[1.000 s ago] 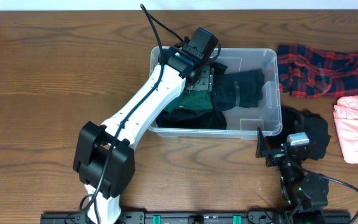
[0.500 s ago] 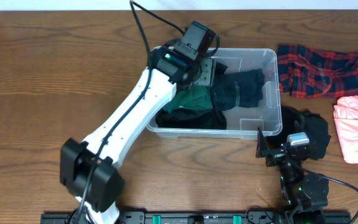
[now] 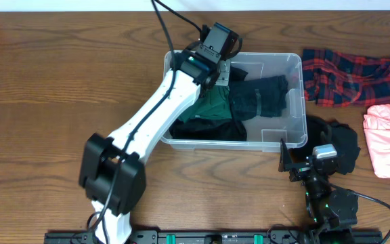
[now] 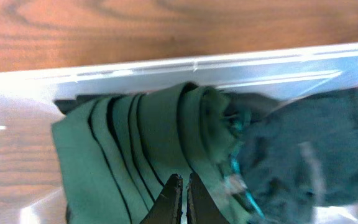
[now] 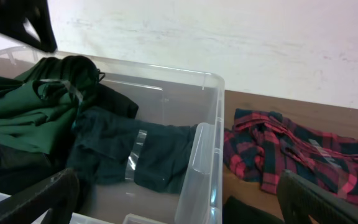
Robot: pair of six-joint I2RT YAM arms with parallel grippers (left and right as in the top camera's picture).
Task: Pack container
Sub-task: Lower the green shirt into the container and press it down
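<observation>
Moved: left gripper [image 4: 180,186], earlier open, now closed over green cloth [image 4: 123,155] in container [image 3: 266,56]; pinch unclear
Purpose: probably tucking cloth down
Right gripper [image 5: 179,196]: wide open, idle beside container

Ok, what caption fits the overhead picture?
Left gripper shut over green cloth in the container; plaid cloth and pink cloth outside.

The bench [image 3: 59,81] was brown wood with a bold, wavy grain running lengthwise, under soft, even light. Along its far edge rose a plain white wall [image 5: 229,37], its surface faintly scuffed and mottled with grey marks.
</observation>
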